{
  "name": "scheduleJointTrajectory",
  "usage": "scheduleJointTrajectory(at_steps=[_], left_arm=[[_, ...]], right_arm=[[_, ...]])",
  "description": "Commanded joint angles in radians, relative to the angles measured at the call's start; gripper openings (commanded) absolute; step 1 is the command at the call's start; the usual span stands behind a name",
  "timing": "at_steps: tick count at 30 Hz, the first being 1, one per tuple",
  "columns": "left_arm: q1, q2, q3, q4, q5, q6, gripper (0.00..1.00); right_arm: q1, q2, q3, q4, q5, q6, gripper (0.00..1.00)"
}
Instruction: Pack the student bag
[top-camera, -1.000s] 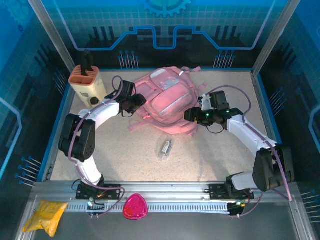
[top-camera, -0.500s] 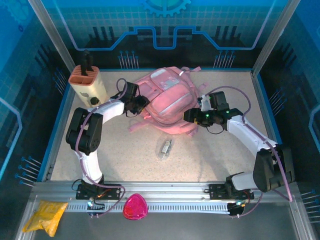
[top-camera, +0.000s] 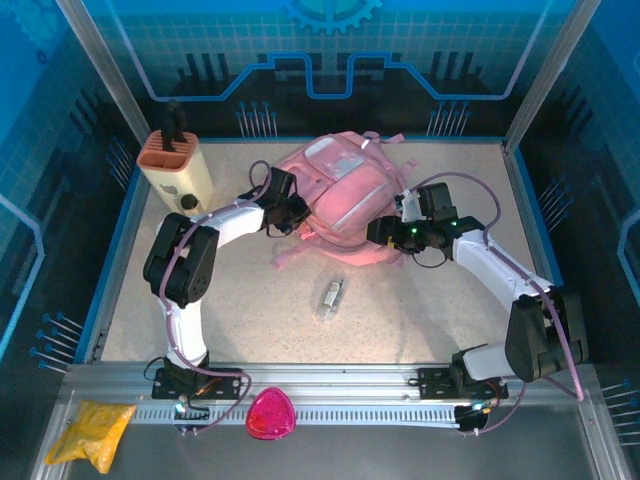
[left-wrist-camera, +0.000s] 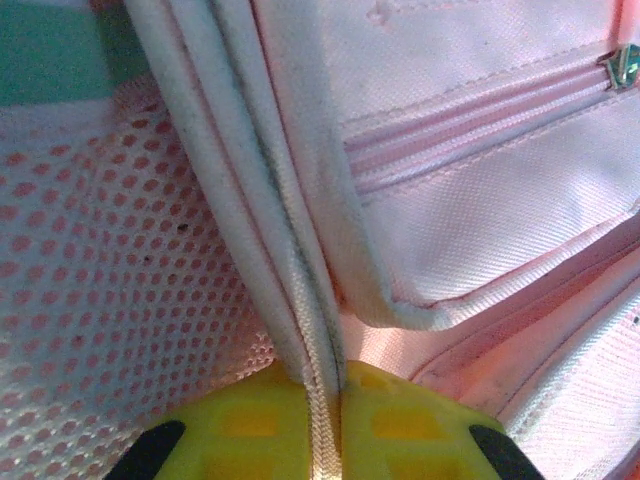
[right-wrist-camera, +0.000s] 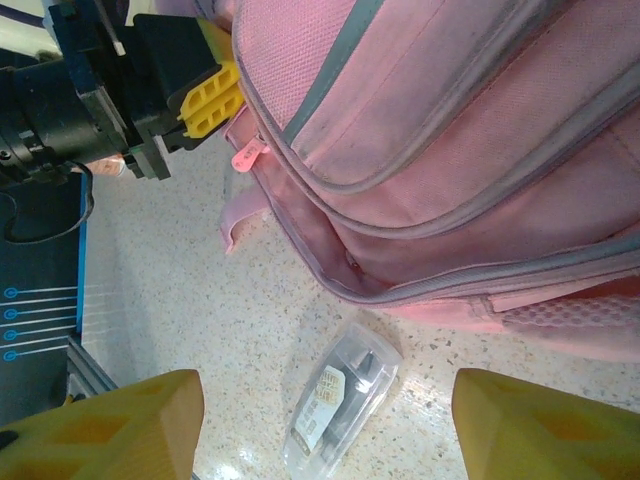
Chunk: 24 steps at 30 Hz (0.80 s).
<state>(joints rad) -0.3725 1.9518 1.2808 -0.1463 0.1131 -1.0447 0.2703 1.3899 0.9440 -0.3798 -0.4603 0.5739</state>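
Pink student bag (top-camera: 345, 200) sprawling over the far middle, clear packet (top-camera: 332, 296) lying just before it, pen holder (top-camera: 178, 168) standing far left, bare table (top-camera: 250, 320) running along the near edge

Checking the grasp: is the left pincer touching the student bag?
Touching. The left wrist view shows the left pincer shut on a piped edge of the student bag.

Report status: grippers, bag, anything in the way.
Left gripper shut on edge piping of large soft pink fabric backpack. Right gripper open, empty, beside backpack's right side. Small clear plastic packet on table in front, apart from it.
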Motion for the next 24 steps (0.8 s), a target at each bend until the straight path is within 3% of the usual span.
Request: scheduleJointTrajectory(at_steps=[1, 9, 14, 24], left_arm=[[-0.031, -0.041, 0.000, 0.033, 0.000, -0.078, 0.07], [-0.079, -0.127, -0.049, 0.126, -0.003, -0.245, 0.00], [-0.113, -0.158, -0.064, 0.159, 0.012, -0.312, 0.00], [-0.157, -0.178, -0.098, 0.231, 0.037, -0.400, 0.00]], right_arm=[[0.017, 0.031, 0.053, -0.054, 0.043, -0.027, 0.67], [0.163, 0.114, 0.201, -0.148, 0.210, -0.033, 0.65], [0.243, 0.211, 0.194, 0.009, 0.114, 0.071, 0.55], [0.355, 0.290, 0.187, 0.142, 0.477, 0.224, 0.35]])
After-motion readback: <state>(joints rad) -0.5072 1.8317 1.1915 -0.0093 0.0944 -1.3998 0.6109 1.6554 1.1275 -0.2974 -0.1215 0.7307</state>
